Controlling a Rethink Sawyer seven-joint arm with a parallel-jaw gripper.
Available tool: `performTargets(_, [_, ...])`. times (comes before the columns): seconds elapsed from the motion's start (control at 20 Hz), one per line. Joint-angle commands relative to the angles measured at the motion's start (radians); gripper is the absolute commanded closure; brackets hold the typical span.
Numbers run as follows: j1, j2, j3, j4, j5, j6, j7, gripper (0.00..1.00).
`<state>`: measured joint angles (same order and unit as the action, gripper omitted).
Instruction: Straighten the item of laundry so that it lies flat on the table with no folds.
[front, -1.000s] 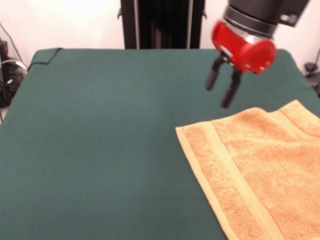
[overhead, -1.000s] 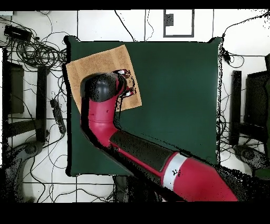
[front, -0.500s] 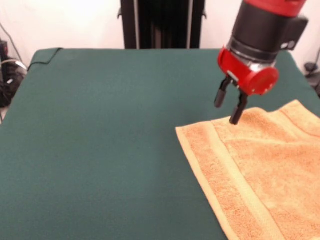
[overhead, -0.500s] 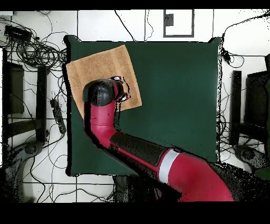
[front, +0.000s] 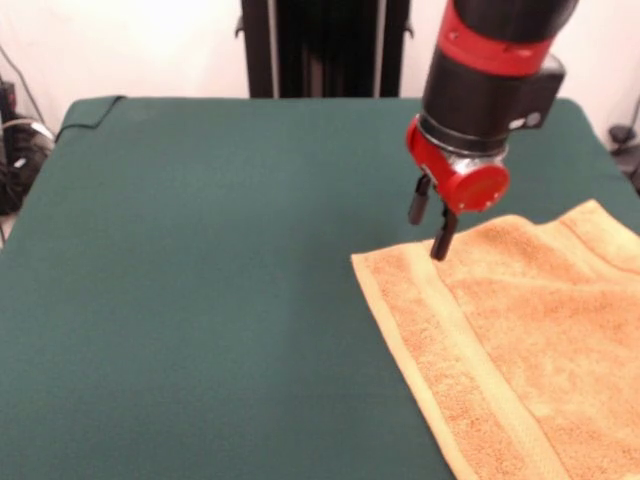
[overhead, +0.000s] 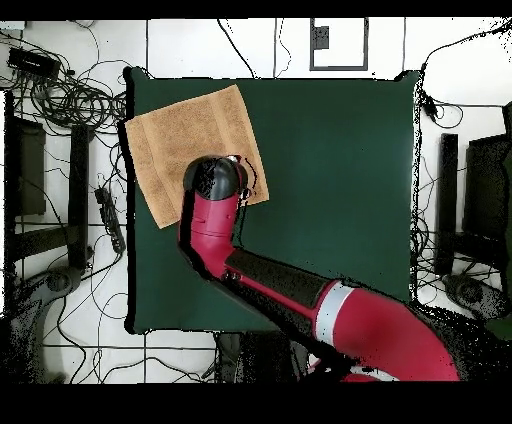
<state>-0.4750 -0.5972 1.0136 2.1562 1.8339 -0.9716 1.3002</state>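
The item of laundry, an orange-tan towel (front: 540, 350), lies spread at the right of the green table (front: 200, 260) and runs off the picture's right and bottom edges. A woven band runs along its left edge, and a slight ripple shows near its far edge. My gripper (front: 430, 224) hangs open over the towel's far left edge, holding nothing; its lower fingertip (front: 438, 246) is still well above the cloth. In the overhead view the towel (overhead: 185, 130) sits at the table's (overhead: 330, 180) upper left corner, and my wrist covers its lower right part.
A black column (front: 325, 48) stands behind the table. The table cloth has a turned-up corner (front: 95, 106) at far left. Cables (overhead: 70, 95) and dark equipment (overhead: 445, 205) lie on the floor around the table.
My gripper has come down and shifted left in the front view, from above the table behind the towel to over the towel's far left edge. The towel has not moved.
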Motion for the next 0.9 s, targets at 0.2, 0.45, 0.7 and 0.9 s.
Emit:
performTargets(0.2, [0.071,0.106,-0.152,0.001,-0.043,0.125,0.249,0.00])
performTargets(0.45, [0.095,0.150,-0.194,-0.042,-0.093,0.125,0.266,0.00])
performTargets(0.7, [0.084,0.153,-0.173,-0.042,0.010,0.078,0.182,0.00])
performTargets(0.9, [0.074,0.183,-0.195,-0.052,0.006,0.072,0.153,0.00])
